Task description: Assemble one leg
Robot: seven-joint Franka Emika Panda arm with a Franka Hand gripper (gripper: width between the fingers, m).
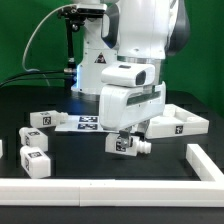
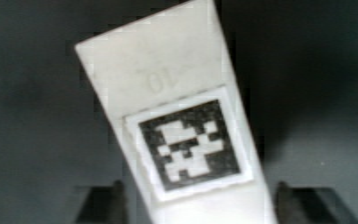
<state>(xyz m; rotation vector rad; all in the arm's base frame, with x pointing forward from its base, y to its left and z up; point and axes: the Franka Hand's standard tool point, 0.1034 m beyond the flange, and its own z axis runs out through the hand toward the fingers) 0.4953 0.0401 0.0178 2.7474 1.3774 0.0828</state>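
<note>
My gripper [image 1: 124, 140] hangs low over the middle of the black table, shut on a leg [image 1: 130, 146]. This small white block has a tag on its side and its peg points to the exterior view's right. In the wrist view the leg [image 2: 179, 120] fills the frame, tilted, with its tag facing the camera. It sits between my dark fingers [image 2: 115, 203], with the gripper [image 2: 208, 208] closed on its near end. Three more legs [image 1: 40, 120] [image 1: 36, 136] [image 1: 35, 160] lie at the exterior view's left.
The marker board [image 1: 84, 123] lies behind my gripper. A large flat white rimmed panel [image 1: 178, 125] lies at the exterior view's right. A white rail [image 1: 110, 186] runs along the front and turns up the right side [image 1: 205, 160].
</note>
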